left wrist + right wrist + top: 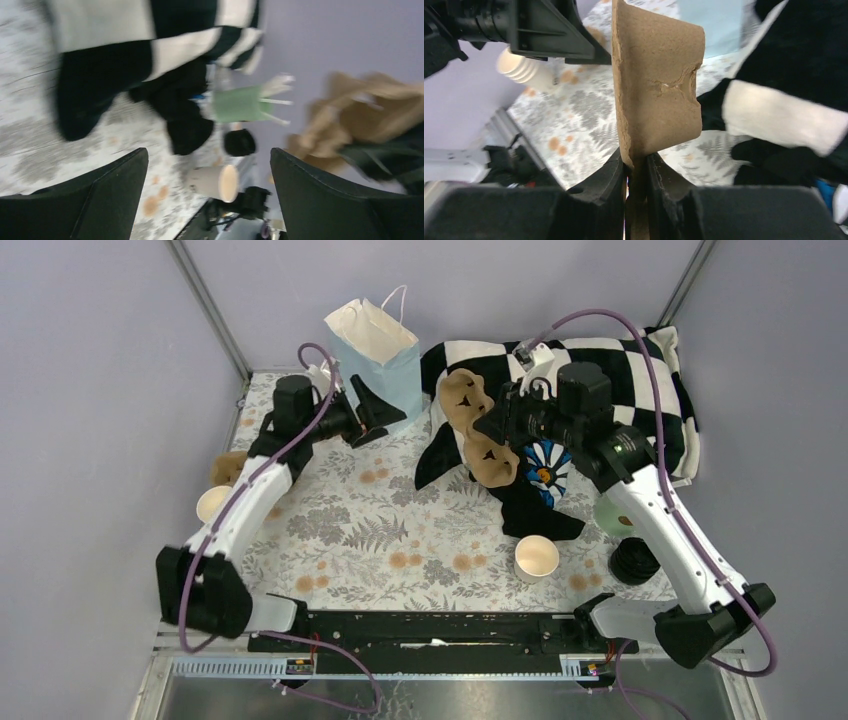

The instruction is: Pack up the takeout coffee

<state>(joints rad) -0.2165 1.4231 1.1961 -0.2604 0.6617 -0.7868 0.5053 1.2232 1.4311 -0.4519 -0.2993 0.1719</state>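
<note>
The takeout coffee cup [537,558], cream-white and lidless, stands upright on the floral mat near the front right. It also shows, blurred, in the left wrist view [215,182]. My right gripper [493,425] is shut on the edge of a brown pulp cup carrier [478,430] and holds it up roughly flat above the mat; in the right wrist view the gripper [636,165] pinches the carrier [659,85]. My left gripper [385,415] is open and empty beside the light-blue paper bag [375,350]; its fingers [110,195] are spread wide.
A black-and-white checked cloth [640,370] lies at the back right. A mint-green cup of straws [612,517] and a stack of black lids [635,562] sit at the right. Nested cream cups [214,503] lie at the left edge.
</note>
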